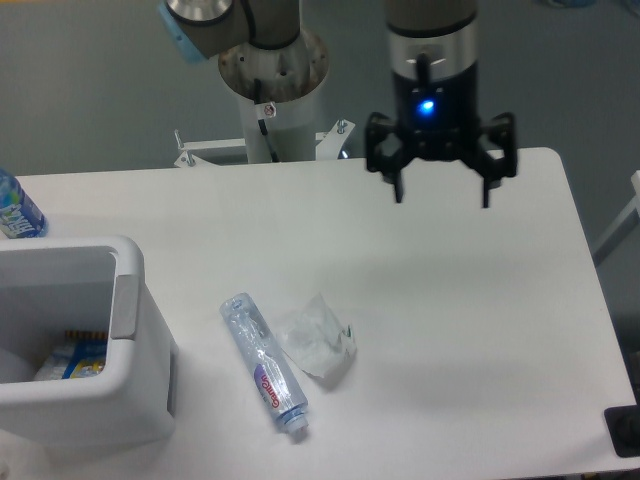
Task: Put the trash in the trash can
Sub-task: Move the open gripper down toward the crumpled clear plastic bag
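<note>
A white table [460, 330] seen from above and in front, with the trash can [128, 300] as the anchor at its left edge — a white boxy bin with a thick rim and a grey panel on its right wall. Some packaging in blue and yellow lies inside it; the print is too small to read. Behind the bin, at the far left edge, stands part of an upright bottle with a blue label [15, 208], its lettering blurred.

Just right of the bin lies the crushed clear bottle [263, 362] flat on the table. Its long axis runs diagonally, base toward the back, white cap toward the front right. Its red-purple label carries white script that I cannot make out. Touching its right side sits the crumpled whitish wrapper [318, 340].

Further right of the bin and well back, the gripper [442, 195] hangs above the table, fingers spread wide, holding nothing — a blue light glows on its body. Both pieces of trash lie forward and left of it, between it and the bin; the wrapper is the nearer.
</note>
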Motion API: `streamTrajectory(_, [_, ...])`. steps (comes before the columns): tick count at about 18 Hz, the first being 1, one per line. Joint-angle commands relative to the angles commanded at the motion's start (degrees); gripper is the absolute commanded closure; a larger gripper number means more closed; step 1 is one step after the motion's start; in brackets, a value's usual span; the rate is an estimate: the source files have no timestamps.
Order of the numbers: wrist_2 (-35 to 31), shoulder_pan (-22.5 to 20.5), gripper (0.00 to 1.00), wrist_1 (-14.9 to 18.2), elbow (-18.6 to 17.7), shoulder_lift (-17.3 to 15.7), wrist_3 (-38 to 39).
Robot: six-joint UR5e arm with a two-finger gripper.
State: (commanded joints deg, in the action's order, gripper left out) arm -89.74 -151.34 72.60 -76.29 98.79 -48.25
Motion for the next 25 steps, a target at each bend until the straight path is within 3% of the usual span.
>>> streamTrajectory(7, [0.35,-1.67,0.0,-4.57,-2.72,1.4,-2.11])
streamTrajectory(11, [0.44,-1.67,0.0,-4.66,-3.78,2.9,-1.85])
streamTrajectory(16, [-0.09,-0.8,0.0,-6.68,-6.94,5.1,7.18])
streamTrajectory(20, [0.35,2.62,0.0,-6.69,-9.49,6.68,10.98])
streamTrajectory(25, [0.61,5.79,0.0,-6.51,-10.46,11.07,14.23])
